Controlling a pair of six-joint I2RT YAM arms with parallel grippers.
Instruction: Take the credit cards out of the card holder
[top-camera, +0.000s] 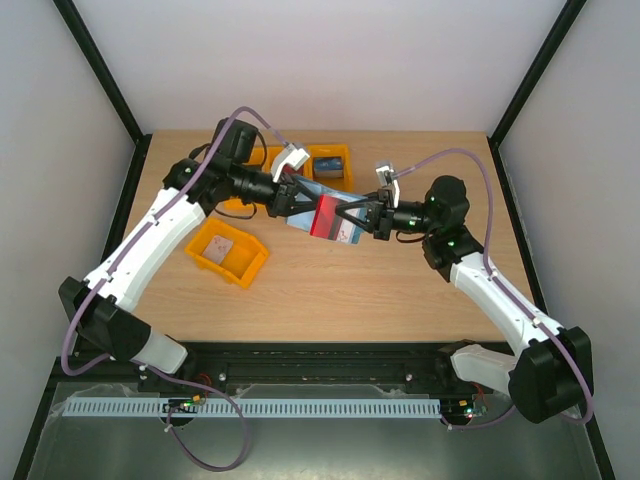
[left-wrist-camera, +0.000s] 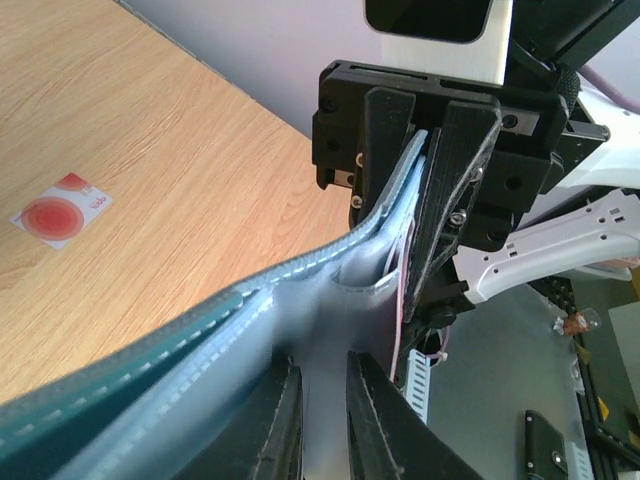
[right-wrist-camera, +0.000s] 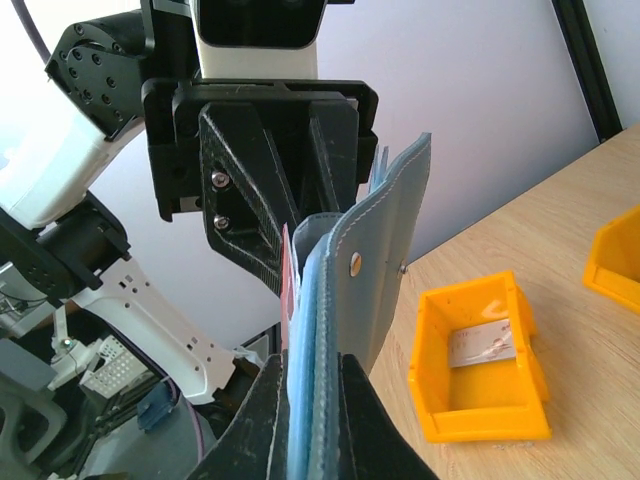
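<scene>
Now in the air: the card holder (right-wrist-camera: 385, 250) is held up over the table (left-wrist-camera: 200, 150), between the two arms, and nothing else is touched by it.
Left gripper (left-wrist-camera: 322, 385): its fingers are part open around one end of the holder.
Right gripper (right-wrist-camera: 310, 390): its fingers are squeezed shut on the other end.
Why one grip: the holder is likely gripped by the right gripper alone so that it is kept steady.
Inside the holder: a thin reddish edge (right-wrist-camera: 287, 290) is seen between the blue layers; it is probably a card not yet taken out.
On the table: a white card with a red round mark (left-wrist-camera: 60, 210) is laid flat, well apart from the holder.
In the bin: a pale card (right-wrist-camera: 482, 345) is seen at the bottom of an orange bin (right-wrist-camera: 480, 400), probably put there to be out of the way.
</scene>
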